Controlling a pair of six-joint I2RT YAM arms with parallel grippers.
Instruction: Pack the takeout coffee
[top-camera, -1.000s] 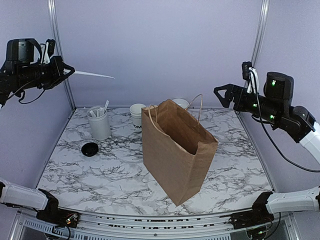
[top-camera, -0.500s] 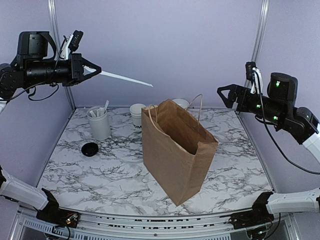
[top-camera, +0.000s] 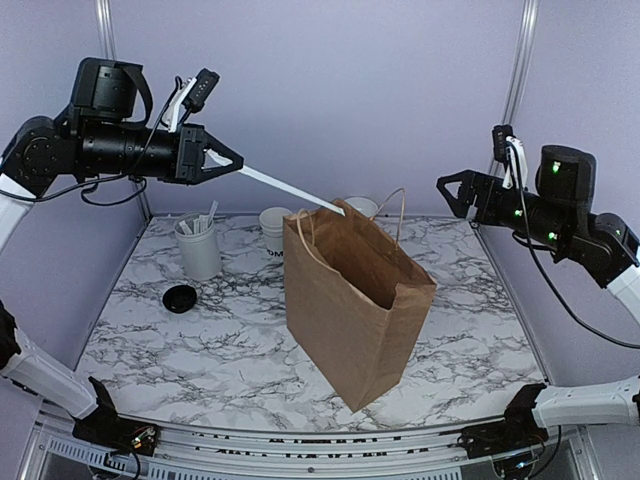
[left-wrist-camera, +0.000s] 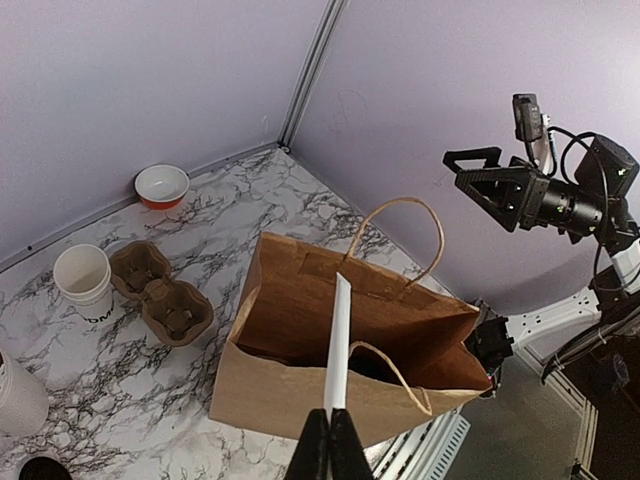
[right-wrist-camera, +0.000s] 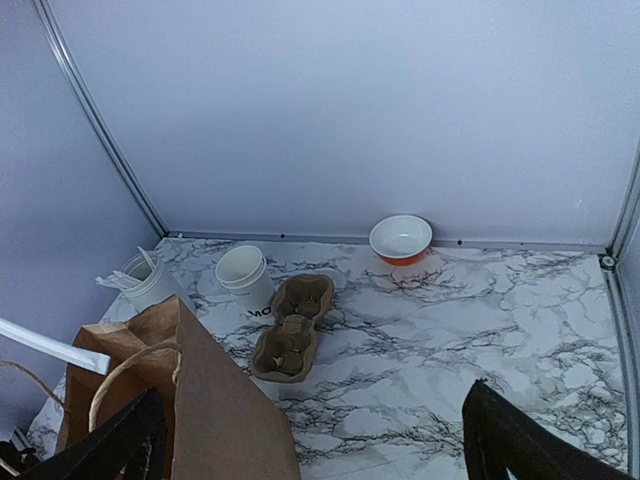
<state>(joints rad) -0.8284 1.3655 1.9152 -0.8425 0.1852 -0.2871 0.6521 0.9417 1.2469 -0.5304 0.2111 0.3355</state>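
The takeout coffee is hidden in every view; only a dark shape lies low inside the brown paper bag (top-camera: 350, 300) (left-wrist-camera: 300, 400). My left gripper (top-camera: 235, 165) (left-wrist-camera: 329, 415) is shut on a long white wrapped straw (top-camera: 290, 187) (left-wrist-camera: 339, 340), high at the left. The straw's far tip hangs over the bag's open mouth, near its back rim. Off to the right my right gripper (top-camera: 448, 193) (right-wrist-camera: 315, 440) stands open and empty in the air, level with the bag's top. In its wrist view the bag (right-wrist-camera: 200, 400) fills the lower left.
A lidless white cup (top-camera: 274, 228) (right-wrist-camera: 245, 280) and a white utensil holder (top-camera: 197, 245) stand at the back left. A loose black lid (top-camera: 180, 297) lies left of the bag. Behind the bag are a brown pulp cup carrier (right-wrist-camera: 293, 325) and an orange bowl (right-wrist-camera: 401, 240).
My left arm has swung right and forward with the straw, bringing its tip from near the left wall to over the bag. The right arm has barely moved.
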